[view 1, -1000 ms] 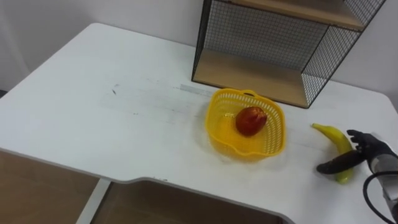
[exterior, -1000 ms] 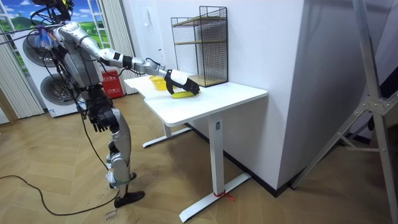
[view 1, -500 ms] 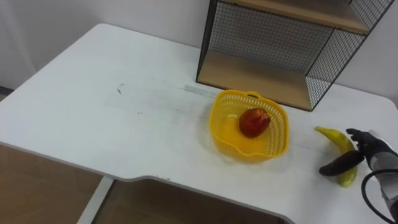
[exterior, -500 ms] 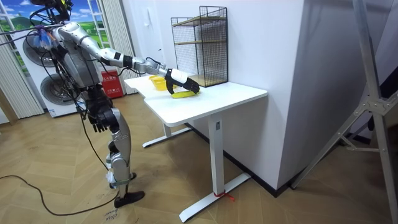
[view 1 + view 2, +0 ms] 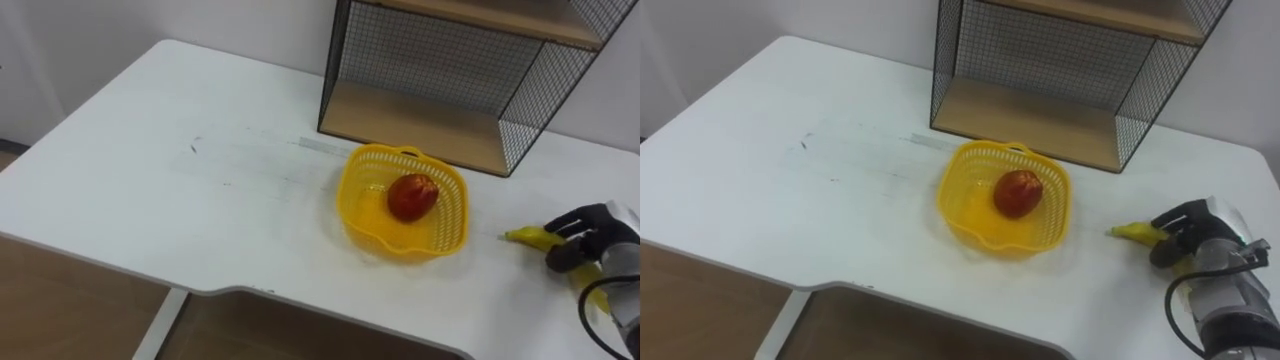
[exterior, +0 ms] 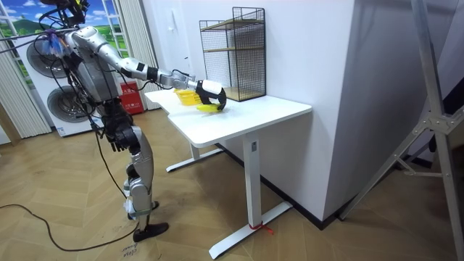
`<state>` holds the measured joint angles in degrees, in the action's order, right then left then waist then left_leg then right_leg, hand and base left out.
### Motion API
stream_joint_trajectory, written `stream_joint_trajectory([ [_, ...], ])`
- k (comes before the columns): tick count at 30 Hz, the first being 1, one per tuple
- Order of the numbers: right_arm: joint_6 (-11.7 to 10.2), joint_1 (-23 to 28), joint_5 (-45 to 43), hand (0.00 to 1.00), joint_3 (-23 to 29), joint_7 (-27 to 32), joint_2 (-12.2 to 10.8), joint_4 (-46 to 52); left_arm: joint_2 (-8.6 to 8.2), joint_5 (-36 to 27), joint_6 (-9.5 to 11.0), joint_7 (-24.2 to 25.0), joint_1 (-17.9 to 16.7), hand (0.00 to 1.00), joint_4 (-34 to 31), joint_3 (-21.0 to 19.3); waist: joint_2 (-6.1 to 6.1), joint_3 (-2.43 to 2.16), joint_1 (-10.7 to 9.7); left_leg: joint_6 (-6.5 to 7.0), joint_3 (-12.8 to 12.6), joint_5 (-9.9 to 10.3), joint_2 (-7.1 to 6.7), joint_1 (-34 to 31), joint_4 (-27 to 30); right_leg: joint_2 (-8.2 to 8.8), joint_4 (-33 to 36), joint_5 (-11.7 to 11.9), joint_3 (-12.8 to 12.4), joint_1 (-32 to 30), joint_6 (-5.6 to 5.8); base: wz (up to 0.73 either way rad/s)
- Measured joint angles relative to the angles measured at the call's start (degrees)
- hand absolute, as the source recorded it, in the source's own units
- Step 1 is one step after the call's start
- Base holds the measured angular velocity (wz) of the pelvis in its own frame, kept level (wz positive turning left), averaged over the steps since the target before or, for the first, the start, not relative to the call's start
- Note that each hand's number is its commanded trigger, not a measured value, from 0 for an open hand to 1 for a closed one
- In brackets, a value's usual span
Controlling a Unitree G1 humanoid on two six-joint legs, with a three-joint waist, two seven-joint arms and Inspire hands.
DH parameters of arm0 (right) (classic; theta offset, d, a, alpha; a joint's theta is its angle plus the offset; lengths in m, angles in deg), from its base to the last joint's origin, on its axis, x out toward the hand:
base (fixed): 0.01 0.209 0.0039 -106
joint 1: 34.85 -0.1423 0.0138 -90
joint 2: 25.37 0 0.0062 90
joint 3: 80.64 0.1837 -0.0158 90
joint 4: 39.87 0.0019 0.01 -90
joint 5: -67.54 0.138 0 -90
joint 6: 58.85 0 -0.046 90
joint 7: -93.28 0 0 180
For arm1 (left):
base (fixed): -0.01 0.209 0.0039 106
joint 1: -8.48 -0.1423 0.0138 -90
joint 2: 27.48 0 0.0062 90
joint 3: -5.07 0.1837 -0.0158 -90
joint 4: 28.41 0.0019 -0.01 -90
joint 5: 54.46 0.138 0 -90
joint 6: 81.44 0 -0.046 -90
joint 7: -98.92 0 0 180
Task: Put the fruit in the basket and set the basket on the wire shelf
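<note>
White worktop (image 5: 150, 150) carries a yellow plastic mesh basket (image 5: 360, 225) holding a red apple (image 5: 412, 196), before a black wire shelf with wooden boards (image 5: 420, 125); just right of the basket, the right robot hand (image 5: 590, 235) is curled around a yellow banana (image 5: 525, 237). Held around its middle, the banana could slip out or knock the basket's rim. A second ago the hand lay looser over it.
</note>
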<state>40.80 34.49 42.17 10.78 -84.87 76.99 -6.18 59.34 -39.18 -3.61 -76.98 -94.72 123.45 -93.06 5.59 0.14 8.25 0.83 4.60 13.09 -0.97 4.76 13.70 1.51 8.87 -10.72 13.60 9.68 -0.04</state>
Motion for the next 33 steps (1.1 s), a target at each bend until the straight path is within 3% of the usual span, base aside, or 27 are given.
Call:
stream_joint_trajectory([
  [11, 0.1, 1.3, -0.1, 1.00, 0.5, 0.0, -0.2, 1.1, -0.01, 0.5, -0.4, 0.0, 0.1, 0.00, 0.1, 0.0, 0.42, -0.22, 0.0, -0.01, 0.0, 0.0, 0.04, -0.1, 0.0, -0.01, 0.0, 0.0, 0.0, -0.4, -0.03, 0.00],
  [24, -0.4, 1.5, 3.9, 1.00, 1.0, 1.2, -1.2, 2.4, -0.02, 0.0, 0.2, 0.0, 0.7, 0.00, 0.0, 1.7, 0.14, -0.12, -0.4, -0.02, -0.8, 0.0, 0.27, -0.2, 0.4, -0.02, 0.9, 0.0, -0.7, -0.7, -0.06, -0.02],
  [30, -0.1, 2.2, 4.1, 1.00, 0.9, -2.0, -1.9, 10.0, -0.02, 0.0, 0.7, 0.0, 1.1, 0.00, 0.1, 1.6, -0.28, 0.06, -0.6, 0.10, -2.8, 0.0, 0.44, -1.2, 0.4, -0.04, 1.5, 0.2, -2.5, -2.6, -0.08, -0.16],
  [33, 0.0, 2.8, 3.9, 1.00, 0.9, -2.4, -2.5, 17.6, 0.05, -0.2, 1.0, 0.0, 1.2, 0.00, 0.0, 1.6, -0.60, 0.13, -1.7, 0.34, -3.1, -0.2, 0.25, -1.2, -0.3, 0.23, 1.8, 0.1, -2.7, -3.2, 0.04, -0.05],
])
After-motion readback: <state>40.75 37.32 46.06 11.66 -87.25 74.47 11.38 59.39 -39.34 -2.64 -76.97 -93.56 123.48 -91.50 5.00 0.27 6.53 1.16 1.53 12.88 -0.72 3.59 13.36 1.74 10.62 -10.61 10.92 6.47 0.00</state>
